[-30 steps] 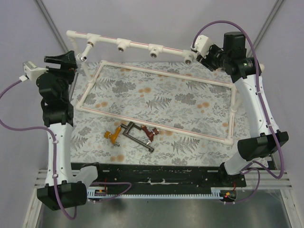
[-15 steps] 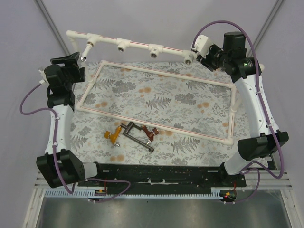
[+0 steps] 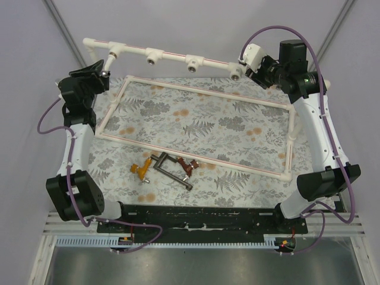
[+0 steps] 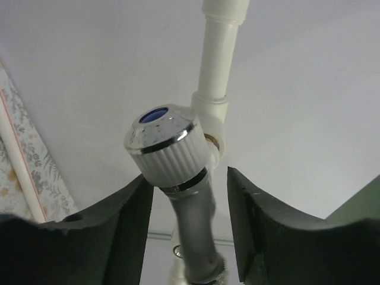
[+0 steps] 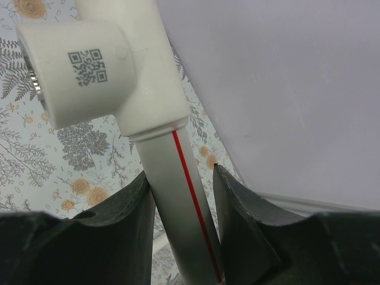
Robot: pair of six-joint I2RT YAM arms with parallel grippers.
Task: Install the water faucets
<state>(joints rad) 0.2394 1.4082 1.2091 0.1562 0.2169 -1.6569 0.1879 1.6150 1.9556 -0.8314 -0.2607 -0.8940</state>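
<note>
- The white faucet (image 4: 169, 139), its ribbed knob and blue cap uppermost, stands at the left end of the pipe rail (image 3: 172, 56), upper left of the top view. We see the left gripper (image 4: 189, 176) spread either side of its grey stem, with a gap on the right.
- The orange-yellow faucet (image 3: 139, 170), dark grey faucet (image 3: 171, 170) and red-brown faucet (image 3: 190, 169) lie together, lower centre, on the floral cloth (image 3: 237, 130).
- The right gripper (image 5: 181, 172) straddles the rail below a tee socket (image 5: 89, 71), upper right. We cannot tell whether it clamps.

Robot lab: 2 bench-bolted arms (image 3: 74, 155), grey backdrop (image 3: 190, 24)

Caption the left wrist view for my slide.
Left end effector straddles white-knobbed faucet mounted on pipe tee.
</note>
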